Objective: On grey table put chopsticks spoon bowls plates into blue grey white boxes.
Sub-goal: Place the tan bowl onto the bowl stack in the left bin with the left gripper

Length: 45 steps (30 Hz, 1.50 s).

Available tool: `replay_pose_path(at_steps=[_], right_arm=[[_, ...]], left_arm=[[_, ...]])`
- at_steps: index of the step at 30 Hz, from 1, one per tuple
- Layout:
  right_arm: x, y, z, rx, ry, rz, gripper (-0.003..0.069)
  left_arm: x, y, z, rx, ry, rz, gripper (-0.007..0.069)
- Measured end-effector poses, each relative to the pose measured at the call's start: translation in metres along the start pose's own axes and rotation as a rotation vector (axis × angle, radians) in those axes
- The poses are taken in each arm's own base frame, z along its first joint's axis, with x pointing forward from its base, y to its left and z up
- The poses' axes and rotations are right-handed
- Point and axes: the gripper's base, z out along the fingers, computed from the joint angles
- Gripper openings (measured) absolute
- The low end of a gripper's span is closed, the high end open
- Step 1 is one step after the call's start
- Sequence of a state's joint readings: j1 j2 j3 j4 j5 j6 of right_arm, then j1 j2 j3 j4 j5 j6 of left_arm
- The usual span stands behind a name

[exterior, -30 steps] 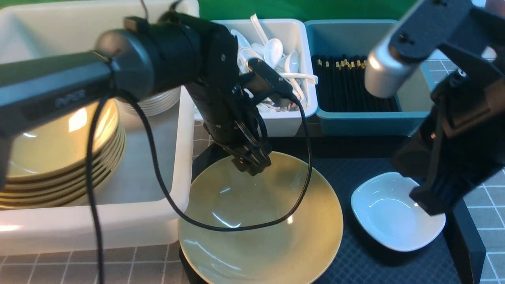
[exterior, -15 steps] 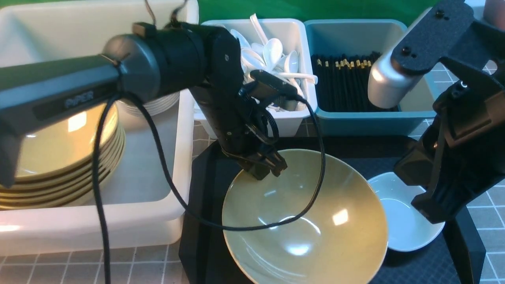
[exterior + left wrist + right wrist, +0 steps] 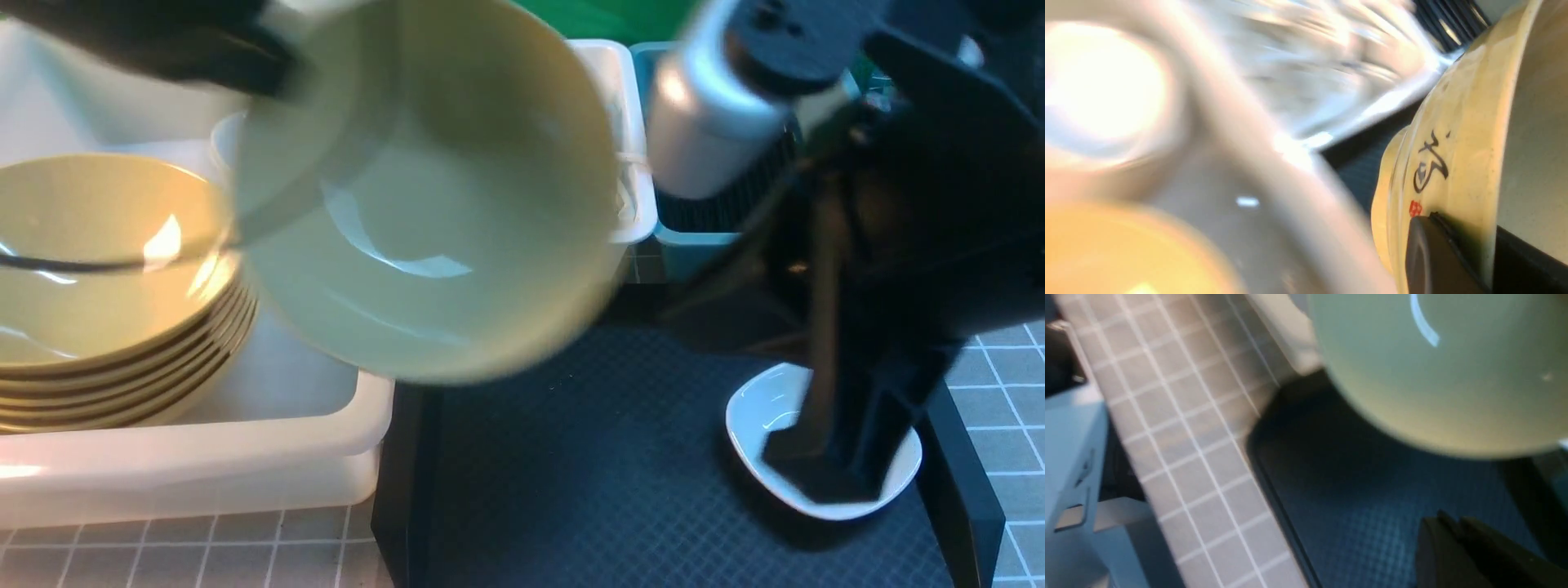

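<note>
My left gripper (image 3: pixel 1486 253) is shut on the rim of an olive-yellow bowl (image 3: pixel 424 188), one finger (image 3: pixel 1429 253) outside and one inside. The bowl hangs tilted in the air, high over the inner edge of the large whitish tub (image 3: pixel 204 457). That tub holds a stack of like bowls (image 3: pixel 106 278). My right gripper (image 3: pixel 816 478) has its jaws together and empty in the right wrist view (image 3: pixel 1453 547). Its tip is high over a small white plate (image 3: pixel 755 408) on the black tray (image 3: pixel 571 457).
The white box (image 3: pixel 630 122) and its spoons are mostly hidden behind the raised bowl. The blue-grey box (image 3: pixel 694 249) holds black chopsticks (image 3: pixel 718 211), partly behind my right arm. The grey table (image 3: pixel 1004 392) shows right of the tray and along the front.
My left gripper has lifted the bowl off the black tray and swung it up and left toward the tub. My right gripper has come up over the white plate.
</note>
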<state>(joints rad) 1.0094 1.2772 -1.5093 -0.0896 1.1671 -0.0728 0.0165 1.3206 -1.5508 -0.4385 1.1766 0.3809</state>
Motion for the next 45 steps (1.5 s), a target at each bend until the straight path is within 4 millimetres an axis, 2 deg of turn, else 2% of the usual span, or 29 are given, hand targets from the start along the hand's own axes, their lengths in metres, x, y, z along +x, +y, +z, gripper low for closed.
replay_pose_path(at_steps=[1,2,3,5,6,9,13,17,23,27,30,31,34,38,40,41,42,45], right_arm=[[-0.002,0.002,0.0,-0.005,-0.005,-0.012,0.0078],[-0.008,0.007,0.005,-0.02,-0.007,-0.048,0.0078],[-0.008,0.008,0.005,-0.023,-0.006,-0.053,0.0078],[-0.011,0.012,0.013,-0.034,0.01,-0.073,0.0078],[-0.012,0.014,0.019,-0.039,0.024,-0.088,0.0078],[-0.012,0.014,0.023,-0.039,0.032,-0.108,0.0078],[-0.012,0.014,0.023,-0.04,0.039,-0.118,0.0078],[-0.01,0.014,0.023,-0.038,0.052,-0.123,0.0079],[-0.01,0.013,0.023,-0.036,0.053,-0.143,0.0084],[-0.01,0.013,0.023,-0.035,0.055,-0.147,0.0087],[-0.01,0.013,0.023,-0.036,0.061,-0.148,0.0089],[-0.009,0.013,0.023,-0.037,0.068,-0.149,0.009],[-0.008,0.013,0.023,-0.034,0.078,-0.151,0.0092],[-0.007,0.009,0.023,0.004,0.094,-0.158,0.0097],[-0.007,0.007,0.023,0.028,0.097,-0.149,0.0097],[-0.007,0.005,0.023,0.053,0.099,-0.139,0.0097],[-0.007,0.005,0.023,0.056,0.099,-0.137,0.0097],[-0.006,0.0,0.022,0.106,0.113,-0.109,0.0097]], left_arm=[[0.002,0.007,-0.012,-0.034,-0.023,-0.023,0.0009],[0.011,0.021,-0.042,-0.131,-0.086,-0.082,0.0009],[0.014,0.026,-0.046,-0.154,-0.092,-0.102,0.0009],[0.028,0.042,-0.069,-0.252,-0.136,-0.192,0.0009],[0.043,0.058,-0.079,-0.32,-0.144,-0.282,0.0009],[0.067,0.082,-0.069,-0.363,-0.118,-0.398,0.0009],[0.082,0.098,-0.052,-0.393,-0.101,-0.46,0.0009],[0.107,0.119,-0.023,-0.44,-0.084,-0.555,0.0008],[0.121,0.133,-0.01,-0.515,-0.078,-0.57,0.0012],[0.131,0.144,0.001,-0.541,-0.022,-0.561,0.0078],[0.137,0.148,0.007,-0.539,0.01,-0.564,0.0158],[0.14,0.15,0.01,-0.542,0.028,-0.56,0.0251],[0.14,0.151,0.01,-0.548,0.027,-0.555,0.0363],[0.126,0.143,-0.007,-0.576,-0.029,-0.514,0.0561],[0.114,0.135,-0.019,-0.581,-0.062,-0.488,0.0596],[0.102,0.125,-0.03,-0.579,-0.099,-0.464,0.0608],[0.102,0.123,-0.03,-0.575,-0.097,-0.46,0.0609],[0.068,0.075,-0.045,-0.463,-0.147,-0.348,0.0596]])
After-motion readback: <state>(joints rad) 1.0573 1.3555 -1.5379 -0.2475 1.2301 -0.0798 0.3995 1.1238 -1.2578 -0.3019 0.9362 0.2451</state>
